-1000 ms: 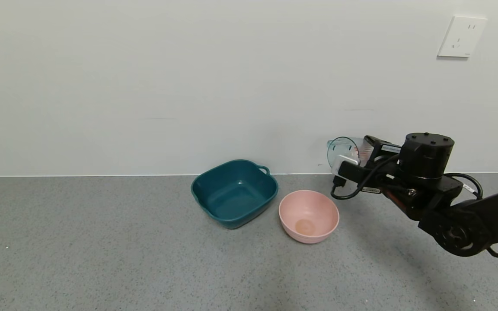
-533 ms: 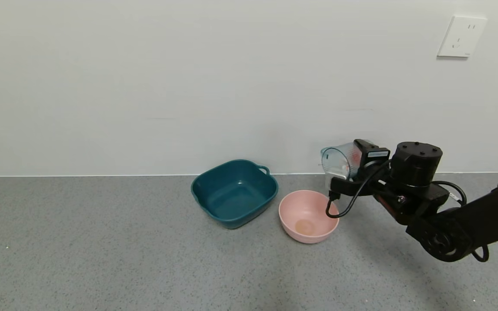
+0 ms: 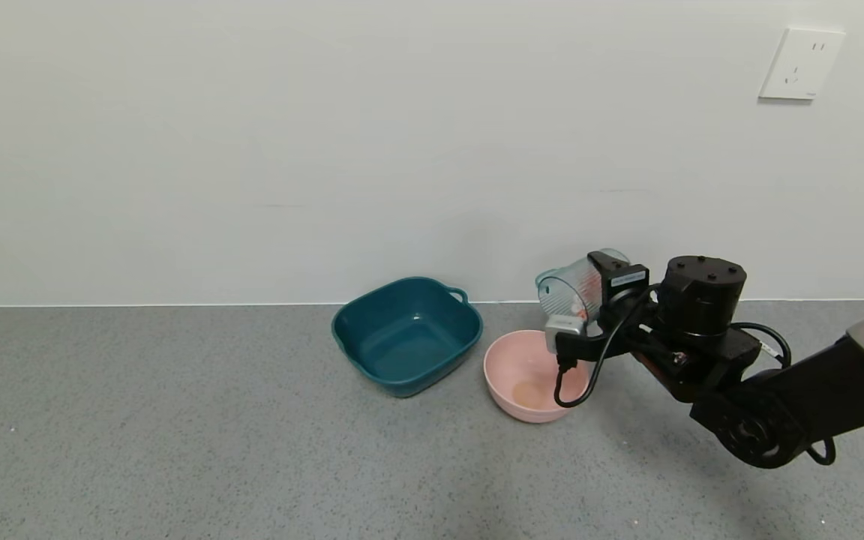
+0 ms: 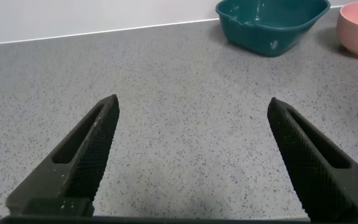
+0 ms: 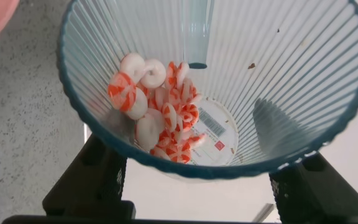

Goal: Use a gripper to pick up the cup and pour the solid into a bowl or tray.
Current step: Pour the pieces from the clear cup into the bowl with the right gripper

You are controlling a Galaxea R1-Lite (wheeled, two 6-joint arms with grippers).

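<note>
My right gripper [image 3: 589,296] is shut on the translucent blue-green cup [image 3: 568,291] and holds it tipped on its side, mouth to the left, above the right rim of the pale pink bowl [image 3: 511,364]. In the right wrist view the ribbed cup [image 5: 278,74] fills the picture, and the orange-red and white pieces [image 5: 160,115] lie piled deep inside at its bottom. The black fingers [image 5: 89,177] clamp the cup from both sides. The pink bowl holds no pieces. My left gripper [image 4: 191,112] hangs open over bare counter.
A dark teal squarish tub [image 3: 406,334] stands just left of the pink bowl, close to the white wall; it also shows in the left wrist view [image 4: 272,23]. The grey speckled counter [image 3: 177,435] stretches left and forward. A wall socket [image 3: 801,64] is at the upper right.
My right gripper has carried the cup leftward and slightly down, from right of the pink bowl to above its right rim, still tipped on its side.
</note>
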